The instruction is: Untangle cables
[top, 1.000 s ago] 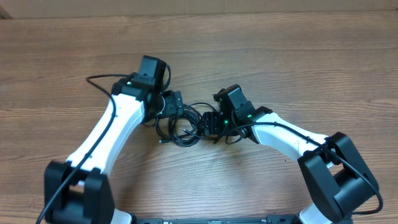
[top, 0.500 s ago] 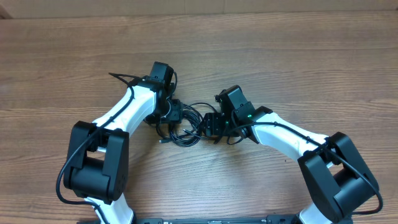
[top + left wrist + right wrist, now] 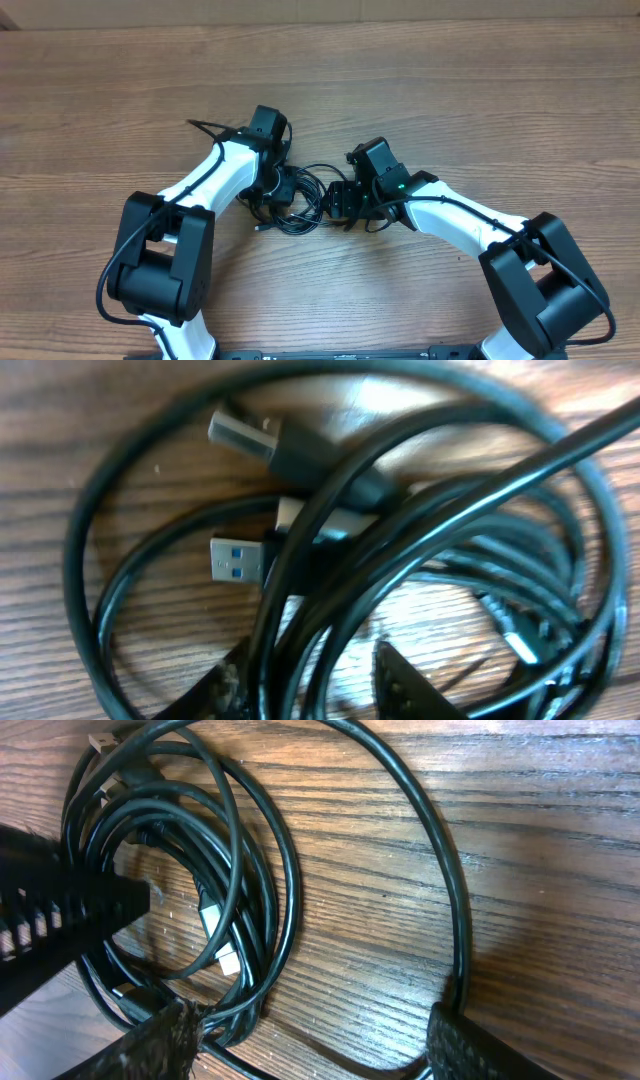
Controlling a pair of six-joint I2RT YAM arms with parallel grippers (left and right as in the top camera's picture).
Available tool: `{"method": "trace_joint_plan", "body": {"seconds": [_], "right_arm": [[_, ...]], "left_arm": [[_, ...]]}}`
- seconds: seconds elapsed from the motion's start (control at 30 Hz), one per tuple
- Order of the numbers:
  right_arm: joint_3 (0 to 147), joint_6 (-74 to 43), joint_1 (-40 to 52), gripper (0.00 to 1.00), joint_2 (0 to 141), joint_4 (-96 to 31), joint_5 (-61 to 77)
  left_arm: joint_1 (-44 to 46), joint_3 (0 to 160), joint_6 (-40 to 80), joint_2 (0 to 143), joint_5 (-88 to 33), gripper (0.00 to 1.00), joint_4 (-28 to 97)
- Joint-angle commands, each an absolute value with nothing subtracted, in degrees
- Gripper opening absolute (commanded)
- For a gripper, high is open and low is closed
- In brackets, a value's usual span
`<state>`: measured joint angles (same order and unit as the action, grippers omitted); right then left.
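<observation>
Brown wood-grain worktop [image 3: 480, 90] carries coiled black cables [image 3: 295, 200]; left gripper [image 3: 310, 672] straddles several, grip impossible to tell; right gripper [image 3: 312, 1025] has jaws spread wide

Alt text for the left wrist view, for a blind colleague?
Black cables lie in tangled loops on the wooden table, a blue-tongued USB plug among them. Fingers of the left gripper straddle several strands at the bottom edge.
</observation>
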<state>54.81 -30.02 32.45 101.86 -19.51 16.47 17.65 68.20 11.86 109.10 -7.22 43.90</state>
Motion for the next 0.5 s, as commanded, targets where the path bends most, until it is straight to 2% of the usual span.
{"method": "trace_joint_plan", "body": {"seconds": [0.0, 0.07, 0.17, 0.47], "right_arm": [[56.3, -29.8, 32.7, 0.71, 102.2, -19.2, 15.9], [56.3, -29.8, 32.7, 0.71, 102.2, -19.2, 15.9], [56.3, -29.8, 32.7, 0.71, 102.2, -19.2, 15.9], [56.3, -29.8, 32.7, 0.74, 102.2, -19.0, 16.0]], "left_arm": [[18.1, 67.6, 11.3, 109.9, -7.0, 0.24, 44.0], [18.1, 67.6, 11.4, 109.9, -7.1, 0.04, 43.9], [18.1, 68.0, 12.3, 109.8, -8.1, 0.04, 44.1], [18.1, 75.8, 10.5, 106.0, -25.7, 0.04, 45.6]]}}
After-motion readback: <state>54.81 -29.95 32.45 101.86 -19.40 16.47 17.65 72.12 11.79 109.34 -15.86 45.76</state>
